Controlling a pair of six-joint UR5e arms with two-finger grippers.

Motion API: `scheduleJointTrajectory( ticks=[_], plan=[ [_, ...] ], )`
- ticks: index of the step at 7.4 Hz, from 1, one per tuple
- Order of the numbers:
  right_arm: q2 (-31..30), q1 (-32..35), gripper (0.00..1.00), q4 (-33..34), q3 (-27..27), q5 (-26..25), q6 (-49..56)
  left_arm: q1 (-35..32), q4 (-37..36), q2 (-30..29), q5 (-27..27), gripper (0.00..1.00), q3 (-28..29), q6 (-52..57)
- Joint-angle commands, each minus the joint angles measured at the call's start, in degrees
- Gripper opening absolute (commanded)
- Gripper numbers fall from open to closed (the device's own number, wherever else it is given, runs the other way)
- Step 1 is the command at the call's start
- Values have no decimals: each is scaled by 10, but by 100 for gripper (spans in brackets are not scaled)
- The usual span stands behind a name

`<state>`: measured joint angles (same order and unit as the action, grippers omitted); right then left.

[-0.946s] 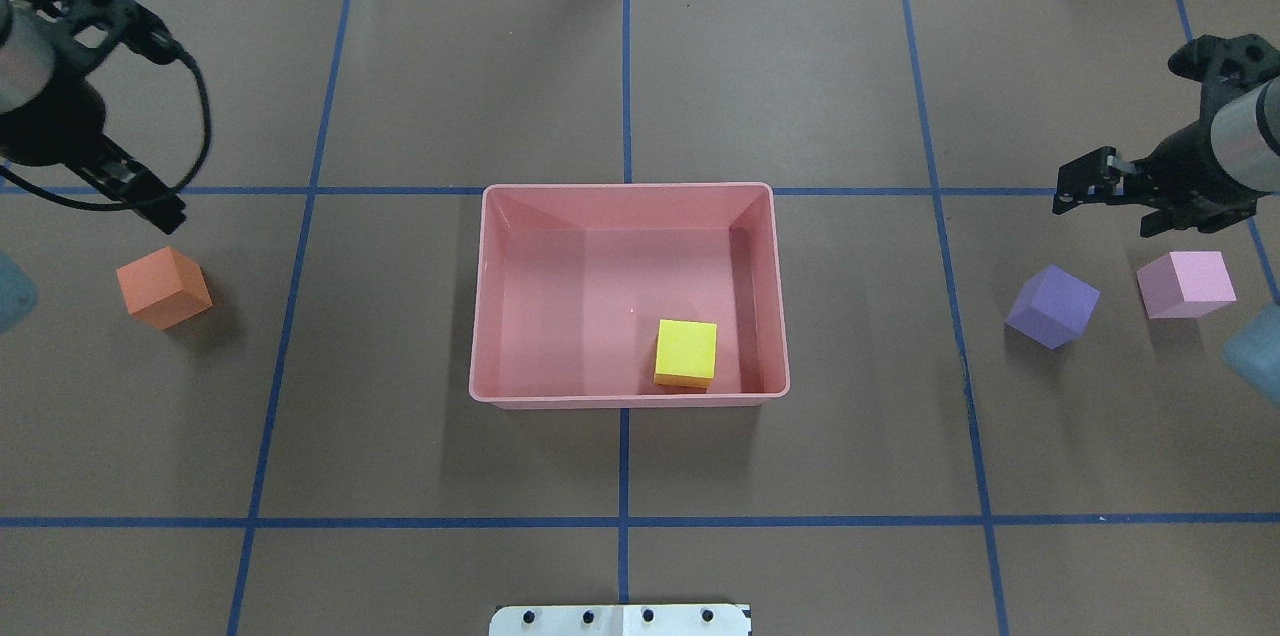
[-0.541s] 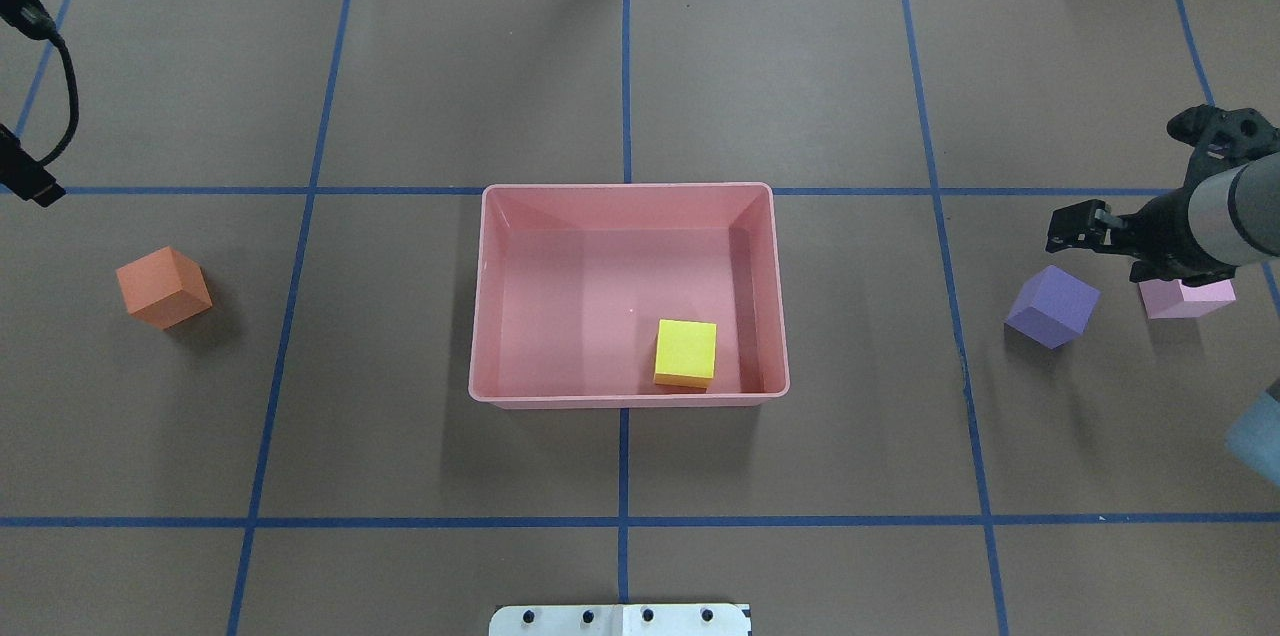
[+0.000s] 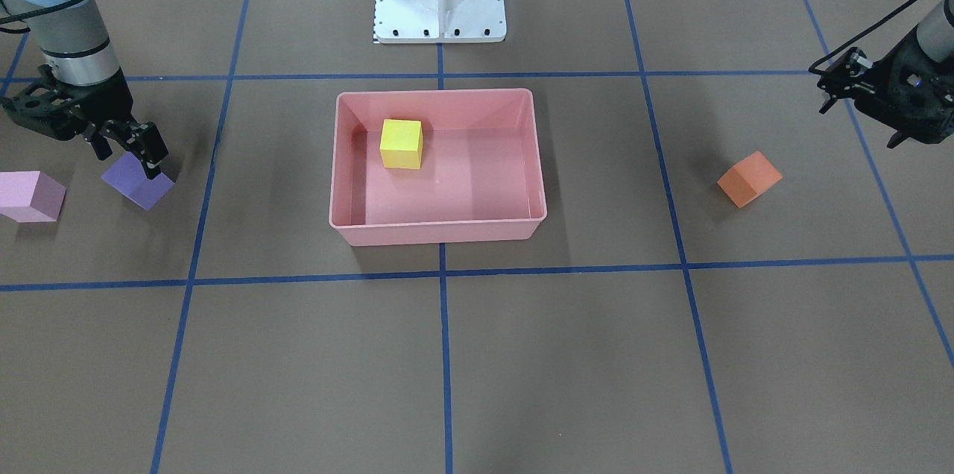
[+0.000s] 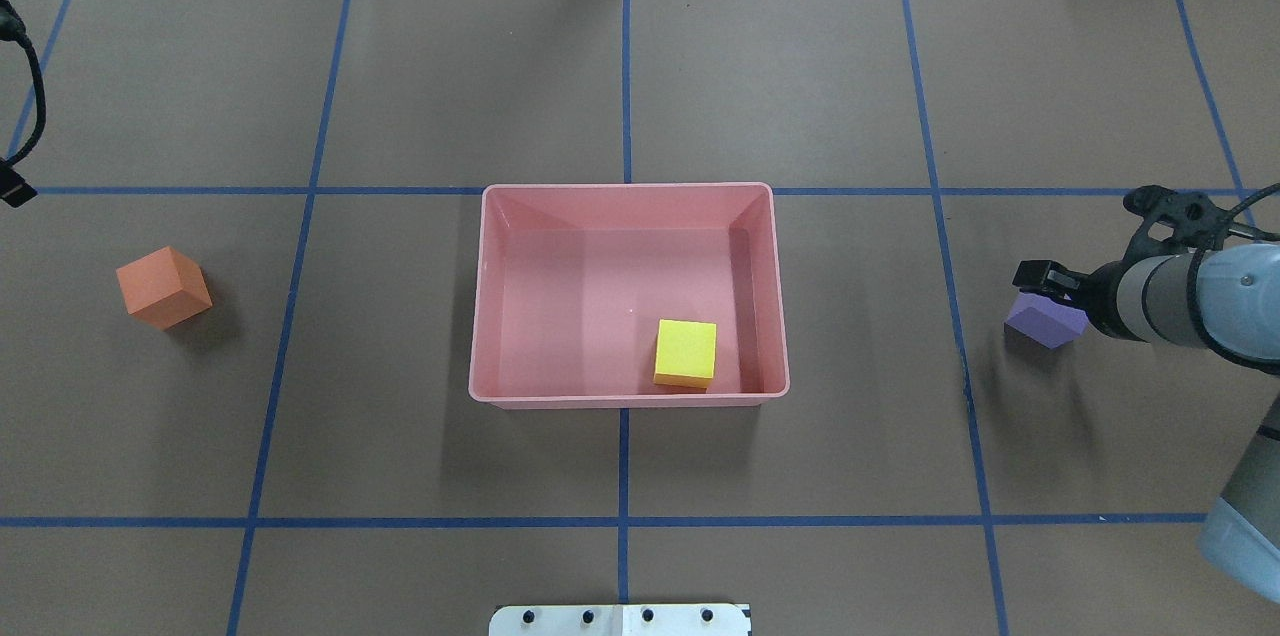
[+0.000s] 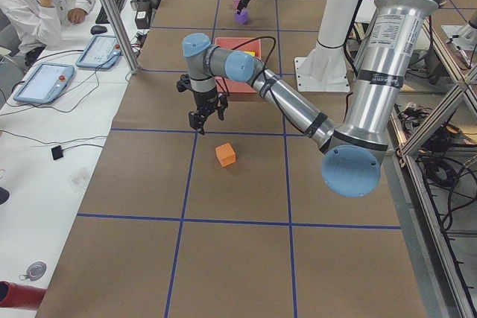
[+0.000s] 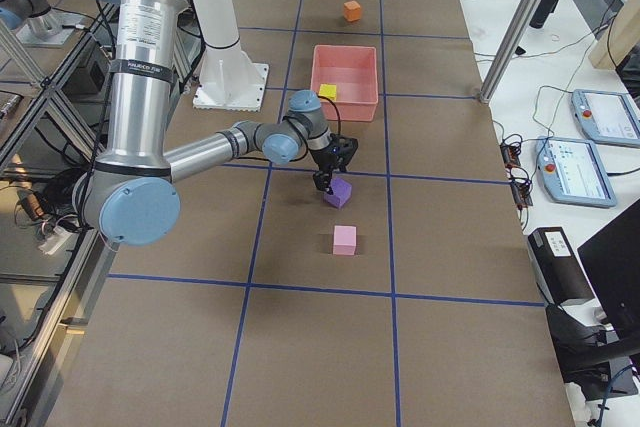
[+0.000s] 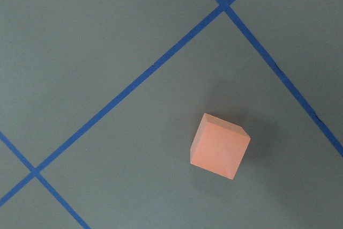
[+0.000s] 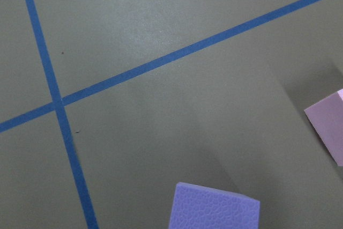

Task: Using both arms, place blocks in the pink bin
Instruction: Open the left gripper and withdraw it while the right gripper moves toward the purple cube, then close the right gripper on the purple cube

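Two-armed rig at a brown counter (image 4: 800, 66) crossed by blue tape lines (image 4: 627, 96). We see the right claw (image 3: 125, 155) lowered over the purple cube (image 3: 138, 185), its fingers apart and reaching down on either side of the cube's top edge; whether they touch it we cannot tell. In the right wrist view the purple cube lies at the bottom edge, directly beneath this claw. The pink cube (image 3: 30, 194) rests on the counter near the right claw, on the side away from the bin and apart from the purple cube. The left claw (image 5: 206, 118) hangs above the counter with its fingers apart and nothing between them. The orange cube (image 3: 749, 178) sits on the counter below this claw and offset toward the bin, well clear of the fingers; the left wrist view shows it alone between tape lines. The pink bin (image 4: 628, 186) stands midway between the two claws, well apart from both. The yellow cube (image 4: 686, 353) lies inside it, close to the wall nearest the robot and toward the right claw's end.
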<state>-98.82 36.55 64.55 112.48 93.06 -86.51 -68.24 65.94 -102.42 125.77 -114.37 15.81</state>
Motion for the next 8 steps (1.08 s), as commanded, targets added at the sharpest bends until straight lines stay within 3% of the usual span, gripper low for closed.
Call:
scheduleJointTrajectory(
  ticks=[1, 4, 6, 7, 8],
  plan=[
    [-6, -18, 99, 0, -11, -30, -10, 0, 0, 0, 0, 100, 0, 0],
    [4, -30, 95, -1, -31, -53, -12, 0, 0, 0, 1, 100, -1, 0],
    [4, -29, 0, -1, -24, -48, -10, 0, 0, 0, 4, 100, 0, 0],
    [5, -28, 0, 4, 4, -34, -8, -1, 0, 1, 4, 100, -1, 0],
    [6, -8, 0, 8, 35, 15, -3, -1, 0, 9, 4, 100, -1, -1]
  ],
)
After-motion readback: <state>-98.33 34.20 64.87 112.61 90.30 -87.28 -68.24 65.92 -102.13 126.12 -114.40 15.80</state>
